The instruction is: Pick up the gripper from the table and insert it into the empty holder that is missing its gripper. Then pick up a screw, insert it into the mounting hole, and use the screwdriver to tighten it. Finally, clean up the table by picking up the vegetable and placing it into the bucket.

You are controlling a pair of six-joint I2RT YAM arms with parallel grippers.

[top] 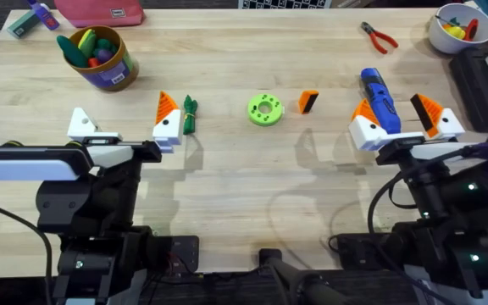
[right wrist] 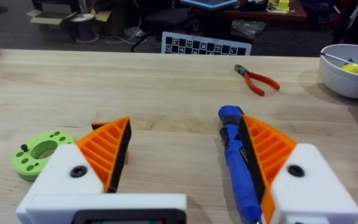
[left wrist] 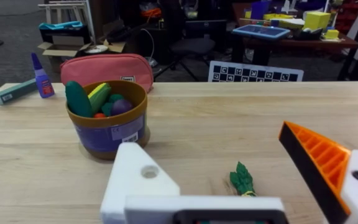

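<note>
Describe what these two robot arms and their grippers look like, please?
Both arms are black with black cables looping near their bases. Each gripper has white blocky finger mounts carrying orange ribbed wedges. The right gripper has both wedges; the left gripper has one, its other mount being bare white with a round hole.

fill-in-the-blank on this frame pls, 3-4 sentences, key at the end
1. The left arm's holder has a white pointed top and lacks its ____ finger.
2. The blue screwdriver lies between the fingers of the ____ gripper.
3. The vegetable lies on the table, not in the ____.
4. The loose gripper finger lies on the table beside the lime-green ____.

Missing words: orange; right; bucket; disc
</note>
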